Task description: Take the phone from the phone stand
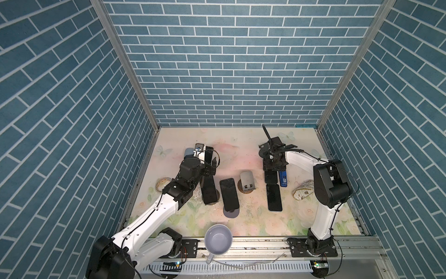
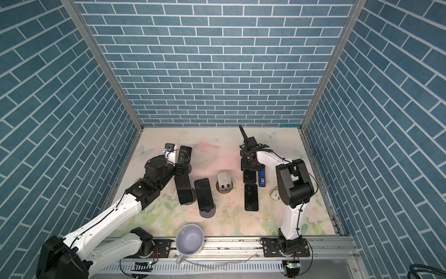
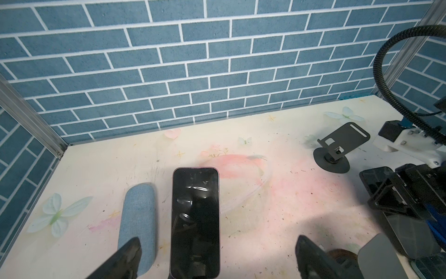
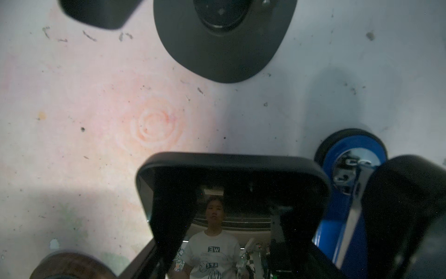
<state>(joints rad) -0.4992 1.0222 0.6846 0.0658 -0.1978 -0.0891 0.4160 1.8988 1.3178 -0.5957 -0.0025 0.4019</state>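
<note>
**Bimanual cell, wrist and top views.**

Left gripper [image 3: 218,241]: the jaws are at full spread. Its fingers [image 3: 130,256] stand either side of the purple-edged phone [image 3: 195,222] and touch neither edge. This phone stands tilted back at the rear left of the bench [image 1: 241,149], with a grey-blue roll [image 3: 138,217] just beside it.

Right gripper [image 4: 282,178]: the jaws are partly spread over the top edge of the black phone [image 4: 231,193]. That phone is off any stand, right of centre on the bench. One finger is against the phone's side, and a blue object lies outside the jaws. The other finger overlaps the dark screen, so contact there cannot be told.

An empty black stand [image 3: 337,149] sits just behind the black phone. An empty silver stand [image 1: 247,181] stands near the bench's centre. A third phone [image 1: 274,197] lies just in front of the blue object.
</note>
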